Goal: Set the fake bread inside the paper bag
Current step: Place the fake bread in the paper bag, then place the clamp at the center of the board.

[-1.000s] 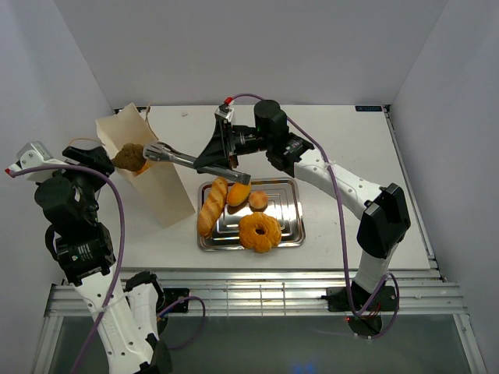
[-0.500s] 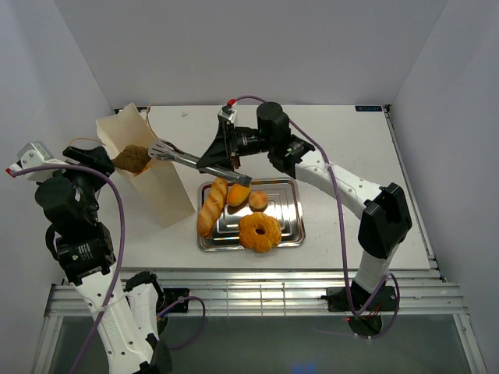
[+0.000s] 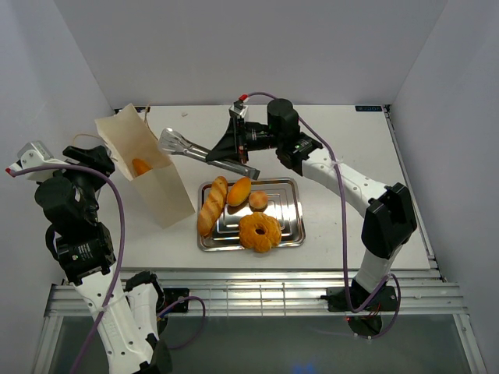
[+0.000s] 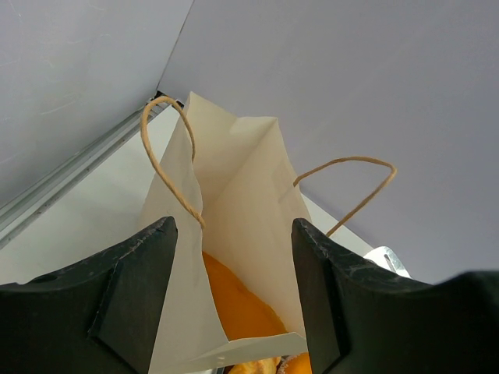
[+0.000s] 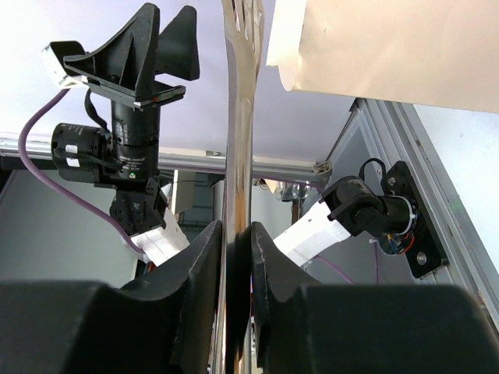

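Holding the tongs [image 3: 183, 148] by the handle, the right gripper [image 3: 226, 158] sits clamped, seen from the top. Tong tips are empty, just short of the paper bag [image 3: 152, 187] mouth, which is ahead of and slightly below them. One orange piece [image 3: 141, 166] of fake bread shows inside the bag. Below the gripper is the tray [image 3: 292, 234] with four pieces on it: baguette [image 3: 212, 206], oval roll [image 3: 239, 191], small roll [image 3: 258, 200], doughnut [image 3: 260, 231].

Left wrist: left gripper [image 4: 234, 226] has fingers spread wide, nothing pinched. The bag's open top stands straight ahead between them, and I can't tell if either finger touches the paper. Orange bread [image 4: 242, 308] lies low inside and both cord handles [image 4: 168, 156] stand up.

Right wrist: both fingers [image 5: 204, 269] are pressed tight on the tongs handle, and the tongs run up and away from the gripper. A bag corner [image 5: 390, 47] is to the right of the tips. No bread is visible between the tips here.

Progress: partly done. At least one piece is bagged, four are left on the tray. Next step is likely a swing to the tray for another piece.
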`<action>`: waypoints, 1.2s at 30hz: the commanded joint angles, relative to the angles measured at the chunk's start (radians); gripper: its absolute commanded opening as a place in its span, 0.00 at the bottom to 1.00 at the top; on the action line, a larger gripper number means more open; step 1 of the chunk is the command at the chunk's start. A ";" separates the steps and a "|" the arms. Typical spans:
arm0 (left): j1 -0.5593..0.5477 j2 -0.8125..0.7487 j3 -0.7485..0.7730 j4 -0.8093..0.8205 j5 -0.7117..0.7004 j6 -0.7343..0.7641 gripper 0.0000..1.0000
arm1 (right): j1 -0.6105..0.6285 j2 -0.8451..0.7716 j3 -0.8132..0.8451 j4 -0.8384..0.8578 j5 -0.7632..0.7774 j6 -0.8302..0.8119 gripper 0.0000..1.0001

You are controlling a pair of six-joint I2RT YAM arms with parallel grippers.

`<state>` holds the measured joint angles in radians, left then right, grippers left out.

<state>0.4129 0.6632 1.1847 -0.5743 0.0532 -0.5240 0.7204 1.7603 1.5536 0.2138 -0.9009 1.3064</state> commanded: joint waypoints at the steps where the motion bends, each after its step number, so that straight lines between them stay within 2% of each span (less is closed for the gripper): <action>1: -0.002 -0.007 -0.008 0.008 0.007 -0.001 0.71 | 0.004 -0.055 0.014 0.090 -0.027 0.014 0.25; 6: -0.002 -0.007 -0.013 0.010 0.013 -0.004 0.71 | -0.022 -0.088 -0.052 0.124 -0.027 0.024 0.25; 11: 0.000 -0.008 -0.007 0.008 0.019 -0.002 0.71 | -0.093 -0.165 -0.254 0.231 -0.041 0.063 0.25; 13: -0.002 -0.005 -0.005 0.008 0.025 -0.002 0.71 | -0.145 -0.194 -0.350 0.289 -0.047 0.079 0.25; 16: -0.002 -0.004 -0.007 0.011 0.033 -0.005 0.71 | -0.231 -0.255 -0.421 0.283 -0.061 0.033 0.25; 18: -0.002 -0.004 -0.014 0.016 0.043 -0.010 0.71 | -0.310 -0.289 -0.443 0.195 -0.063 -0.057 0.24; 19: -0.002 -0.004 -0.016 0.017 0.046 -0.011 0.71 | -0.343 -0.298 -0.438 0.033 -0.052 -0.200 0.24; 21: -0.002 -0.004 -0.019 0.022 0.059 -0.016 0.71 | -0.424 -0.311 -0.412 -0.147 0.014 -0.365 0.24; 22: -0.002 -0.004 -0.023 0.025 0.062 -0.016 0.71 | -0.450 -0.314 -0.405 -0.324 0.049 -0.513 0.24; 25: -0.002 -0.001 -0.023 0.030 0.074 -0.018 0.71 | -0.510 -0.323 -0.405 -0.526 0.209 -0.678 0.24; 26: -0.002 0.004 -0.023 0.031 0.082 -0.018 0.71 | -0.516 -0.332 -0.412 -0.560 0.297 -0.749 0.25; 29: -0.002 0.015 -0.017 0.031 0.112 -0.019 0.71 | -0.541 -0.367 -0.484 -0.605 0.443 -0.817 0.25; 36: 0.000 0.032 -0.016 0.040 0.174 -0.033 0.71 | -0.576 -0.407 -0.684 -0.579 0.680 -0.858 0.26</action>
<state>0.4129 0.6853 1.1656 -0.5510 0.1806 -0.5472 0.1566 1.3857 0.9134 -0.3515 -0.3904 0.5301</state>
